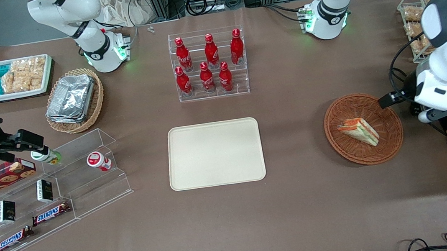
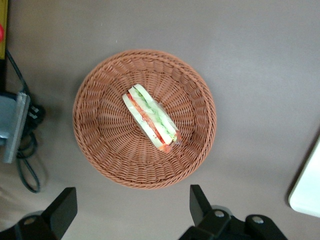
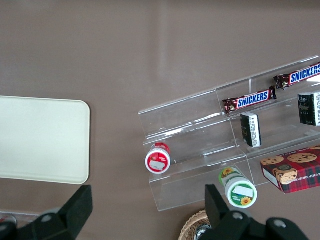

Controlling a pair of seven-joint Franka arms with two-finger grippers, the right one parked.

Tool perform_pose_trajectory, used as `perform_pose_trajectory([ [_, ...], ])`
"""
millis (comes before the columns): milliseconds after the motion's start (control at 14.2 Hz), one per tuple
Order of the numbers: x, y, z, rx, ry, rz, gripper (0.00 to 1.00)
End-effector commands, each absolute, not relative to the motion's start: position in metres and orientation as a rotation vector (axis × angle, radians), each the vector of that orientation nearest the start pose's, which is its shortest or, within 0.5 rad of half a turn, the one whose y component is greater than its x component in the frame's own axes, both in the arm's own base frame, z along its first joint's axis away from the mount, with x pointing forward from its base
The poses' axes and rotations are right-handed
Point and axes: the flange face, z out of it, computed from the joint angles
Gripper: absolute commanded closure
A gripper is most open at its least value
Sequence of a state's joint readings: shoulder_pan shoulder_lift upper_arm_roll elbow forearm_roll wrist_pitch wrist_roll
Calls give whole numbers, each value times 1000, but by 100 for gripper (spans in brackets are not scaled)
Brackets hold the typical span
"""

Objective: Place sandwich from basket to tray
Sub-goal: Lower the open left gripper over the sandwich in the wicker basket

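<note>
Hovering gripper [image 2: 132,212] over basket [image 2: 95,145], fingers spread wide, holding nothing (approach step). Next I descend, straddle sandwich [image 2: 151,117], then carry to tray [image 1: 215,153].

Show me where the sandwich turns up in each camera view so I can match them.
Front view: the sandwich lies in the basket, toward the working arm's end of the table.
Left wrist view: the sandwich sits mid-basket, with the open gripper hovering above.
Right wrist view: not in it.
Shared landmark: the tray, whose corner also shows in the left wrist view.
</note>
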State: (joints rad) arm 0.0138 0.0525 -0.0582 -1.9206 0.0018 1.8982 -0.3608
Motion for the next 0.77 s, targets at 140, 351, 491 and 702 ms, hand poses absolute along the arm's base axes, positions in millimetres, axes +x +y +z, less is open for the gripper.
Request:
perform_pose_trajectory([
  [140, 549, -28, 395, -2988, -907, 87, 1],
  [351, 563, -32, 353, -2892, -1166, 95, 1],
  [491, 567, -36, 330, -2842, -1278, 99, 1],
  [702, 569, -36, 302, -2788, -1404, 85, 1],
])
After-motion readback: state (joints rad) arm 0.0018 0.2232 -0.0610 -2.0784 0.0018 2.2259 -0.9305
